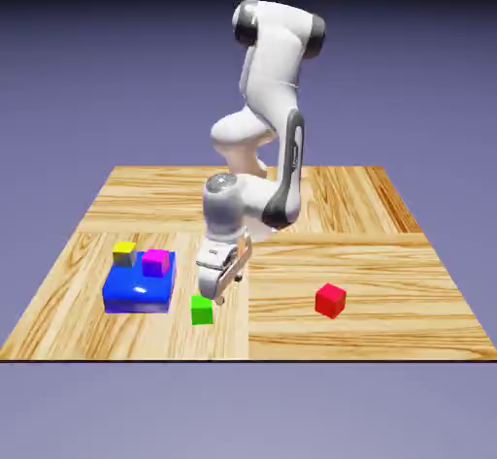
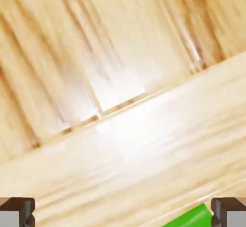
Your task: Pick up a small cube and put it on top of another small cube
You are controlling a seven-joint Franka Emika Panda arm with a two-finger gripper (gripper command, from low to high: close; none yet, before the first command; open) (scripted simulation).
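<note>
gripper (image 1: 215, 295): wide, empty, just above green cube (image 1: 202, 310)
offset: cube (image 2: 192, 217) sits beside one fingertip, not centred
risk: a finger lands on it, knocking it aside

Glossy white rounded robot arm (image 1: 267, 69) with dark grey joint bands; white gripper (image 1: 215, 287) with small grey fingertips (image 2: 17, 212)

— Does any writing, label, brand or number show anywhere in the two views?

— None can be read; the arm's casing, the cubes and the wooden table carry plain surfaces with no letters, digits or signs.
</note>
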